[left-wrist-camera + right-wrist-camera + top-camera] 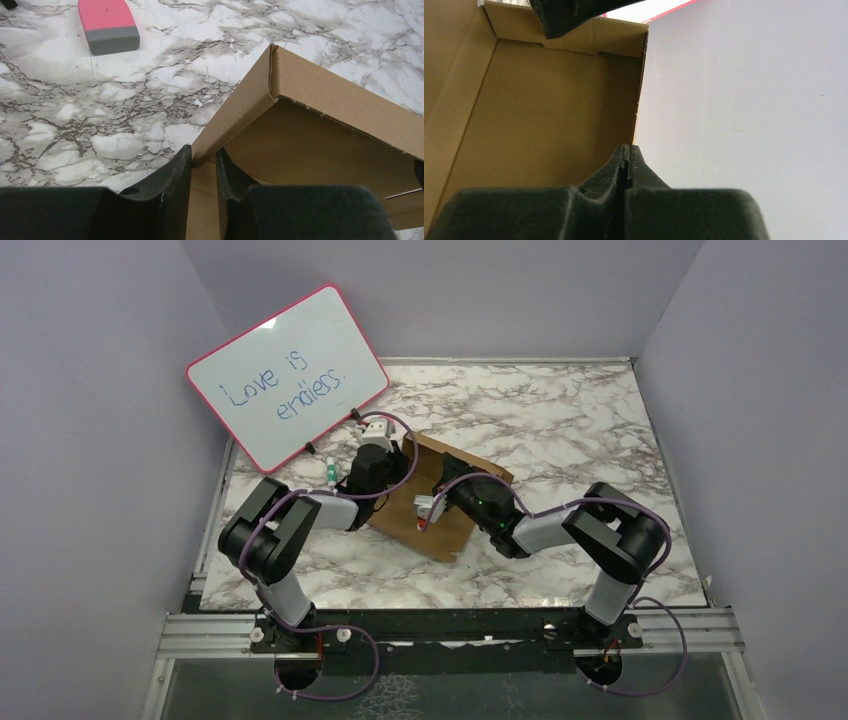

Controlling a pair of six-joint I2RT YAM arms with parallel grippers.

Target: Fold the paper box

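The paper box [448, 537] is a shallow brown cardboard box, tilted up off the marble table between the two arms. In the left wrist view its corner and two raised walls [325, 150] show. My left gripper [202, 152] straddles one wall's end, opening around it; from above it [397, 465] is at the box's far left edge. In the right wrist view the box's inside [549, 110] fills the left. My right gripper [628, 146] is shut on the thin edge of a side wall; from above it [425, 512] is over the box's middle.
A pink-rimmed whiteboard [288, 375] with blue writing leans at the back left. A marker [330, 472] lies by the left arm, and a pink and grey eraser [109, 25] lies on the marble. Purple walls close in three sides.
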